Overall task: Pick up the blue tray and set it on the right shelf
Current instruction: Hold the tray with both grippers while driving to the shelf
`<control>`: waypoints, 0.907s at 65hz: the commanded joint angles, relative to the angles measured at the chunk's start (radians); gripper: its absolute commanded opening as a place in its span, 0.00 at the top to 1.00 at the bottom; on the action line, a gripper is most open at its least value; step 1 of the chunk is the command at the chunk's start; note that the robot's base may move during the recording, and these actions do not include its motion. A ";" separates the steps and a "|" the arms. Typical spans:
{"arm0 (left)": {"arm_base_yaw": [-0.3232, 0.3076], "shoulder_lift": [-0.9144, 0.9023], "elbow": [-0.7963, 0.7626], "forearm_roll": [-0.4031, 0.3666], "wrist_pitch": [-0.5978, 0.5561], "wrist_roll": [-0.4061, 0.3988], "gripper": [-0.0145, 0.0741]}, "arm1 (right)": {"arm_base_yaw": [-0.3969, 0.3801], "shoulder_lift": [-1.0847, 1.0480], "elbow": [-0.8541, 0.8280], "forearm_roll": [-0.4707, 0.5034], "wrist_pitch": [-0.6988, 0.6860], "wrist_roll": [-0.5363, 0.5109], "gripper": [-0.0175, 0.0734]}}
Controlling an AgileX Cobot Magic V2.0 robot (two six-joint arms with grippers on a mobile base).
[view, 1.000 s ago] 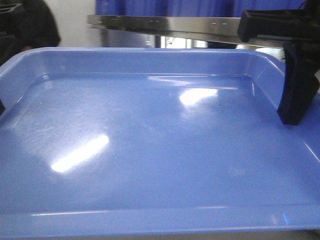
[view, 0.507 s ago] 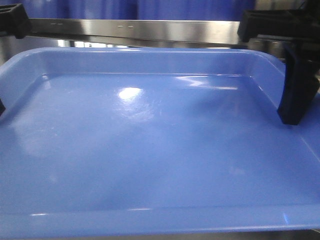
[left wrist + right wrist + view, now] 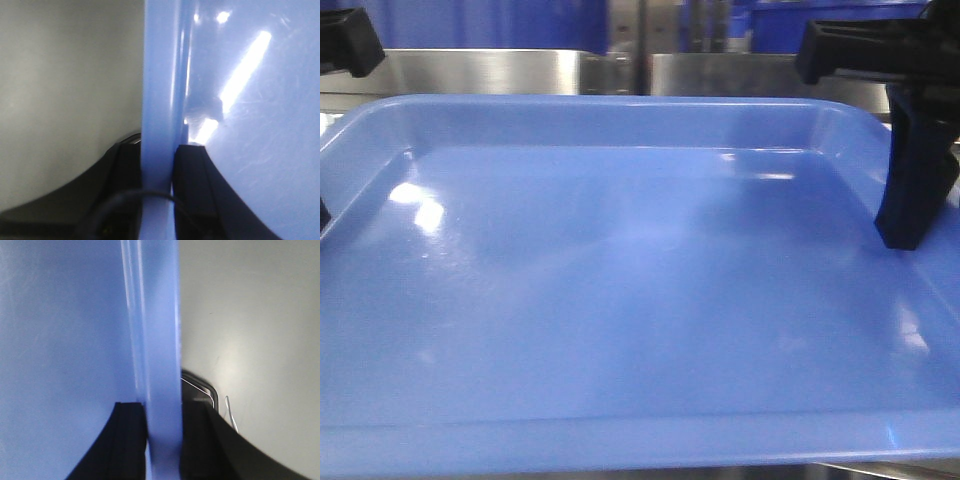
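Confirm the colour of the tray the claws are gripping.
Glossy light blue; the tray shows best in the front-facing view.

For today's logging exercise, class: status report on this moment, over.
Left gripper shut on blue tray rim. Right gripper shut on opposite rim. Tray empty, steel shelf rail beyond its far edge. No obstruction seen.
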 commanded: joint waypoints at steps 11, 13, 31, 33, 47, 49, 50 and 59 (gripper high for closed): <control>-0.011 -0.022 -0.028 0.002 -0.025 -0.010 0.77 | -0.002 -0.025 -0.023 -0.025 -0.026 0.008 0.54; -0.011 -0.022 -0.028 0.002 -0.025 -0.010 0.77 | -0.002 -0.025 -0.023 -0.025 -0.026 0.008 0.54; -0.011 -0.022 -0.028 0.002 -0.025 -0.010 0.77 | -0.002 -0.025 -0.023 -0.025 -0.025 0.008 0.54; -0.011 -0.022 -0.028 0.002 -0.025 -0.010 0.77 | -0.002 -0.025 -0.023 -0.025 -0.025 0.008 0.54; -0.011 -0.022 -0.028 0.002 -0.023 -0.010 0.77 | -0.002 -0.025 -0.023 -0.025 -0.025 0.008 0.54; -0.011 -0.022 -0.028 0.002 -0.023 -0.010 0.77 | -0.002 -0.025 -0.023 -0.025 -0.025 0.008 0.54; -0.011 -0.022 -0.028 0.002 -0.023 -0.010 0.77 | -0.002 -0.025 -0.023 -0.025 -0.025 0.008 0.54; -0.011 -0.022 -0.028 0.002 -0.023 -0.010 0.77 | -0.002 -0.025 -0.023 -0.025 -0.025 0.008 0.54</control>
